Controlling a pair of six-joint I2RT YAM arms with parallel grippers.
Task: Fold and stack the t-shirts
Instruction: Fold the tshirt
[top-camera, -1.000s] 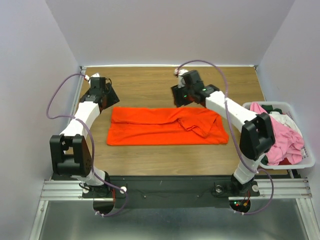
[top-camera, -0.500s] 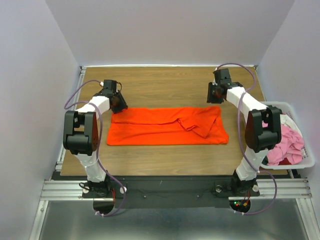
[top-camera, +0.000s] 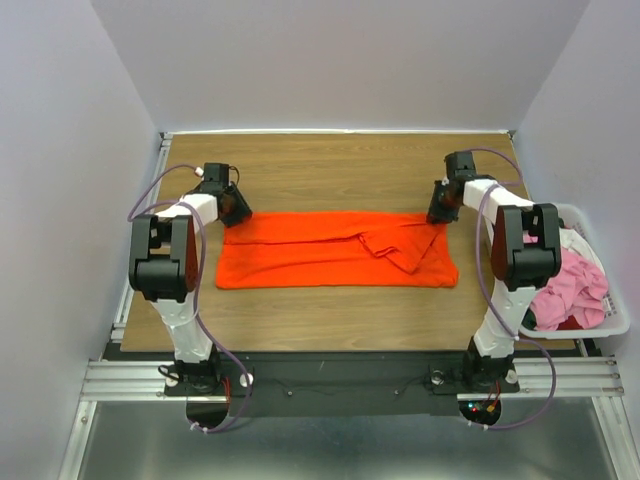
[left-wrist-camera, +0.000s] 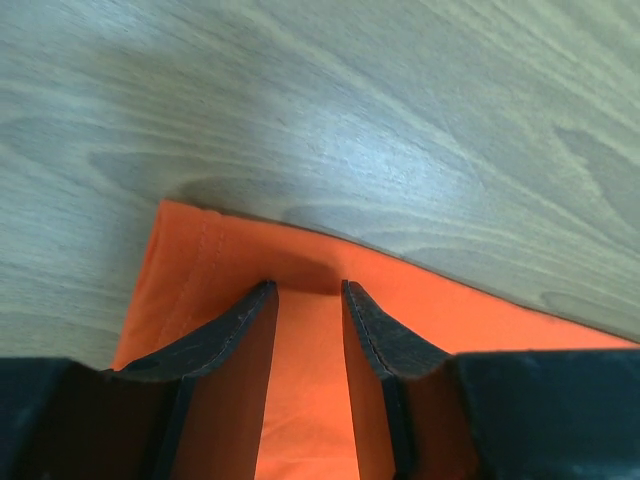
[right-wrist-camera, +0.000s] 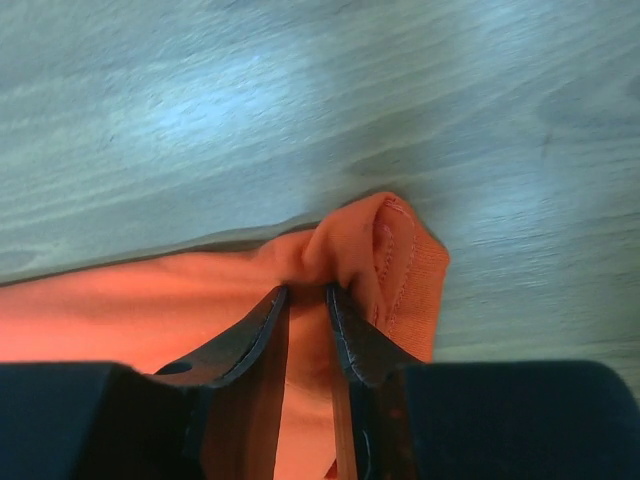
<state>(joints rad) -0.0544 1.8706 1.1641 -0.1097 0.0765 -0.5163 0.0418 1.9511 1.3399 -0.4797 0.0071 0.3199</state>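
The bright orange t-shirt (top-camera: 335, 250) lies folded into a long flat strip across the middle of the table, with a loose flap on its right half. My left gripper (top-camera: 232, 208) is down on its far left corner; in the left wrist view (left-wrist-camera: 308, 290) the jaws stand narrowly apart with orange cloth (left-wrist-camera: 200, 260) between them. My right gripper (top-camera: 438, 212) is on the far right corner; in the right wrist view (right-wrist-camera: 307, 290) the jaws pinch a bunched ridge of the orange cloth (right-wrist-camera: 350, 245).
A white plastic bin (top-camera: 556, 207) stands at the table's right edge, holding a pink shirt (top-camera: 578, 282) with white and dark cloth behind it. Bare wooden table (top-camera: 330, 165) runs behind the shirt to the back wall.
The right arm swung outward and both arms came down onto the shirt's far corners. The right corner cloth is now bunched between the right jaws.
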